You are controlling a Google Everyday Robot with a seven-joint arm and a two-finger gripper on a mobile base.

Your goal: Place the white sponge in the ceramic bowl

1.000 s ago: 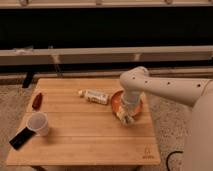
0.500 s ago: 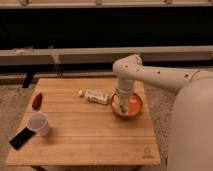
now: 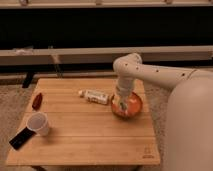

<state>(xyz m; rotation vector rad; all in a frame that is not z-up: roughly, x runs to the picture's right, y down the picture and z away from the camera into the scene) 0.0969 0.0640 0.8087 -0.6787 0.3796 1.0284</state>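
Observation:
The ceramic bowl, orange-red inside, sits on the right half of the wooden table. My gripper hangs from the white arm and reaches down into the left side of the bowl. A small pale patch shows at the gripper's tip inside the bowl and looks like the white sponge. The gripper hides most of it, and I cannot tell whether it rests on the bowl's floor.
A long white labelled bottle lies just left of the bowl. A white cup and a black flat object are at the front left. A dark red item lies at the left edge. A low rail runs behind the table.
The gripper moved from the bowl's front edge back and left, so it now stands over and inside the bowl. The arm's elbow swung left. Bottle, cup and bowl stayed put.

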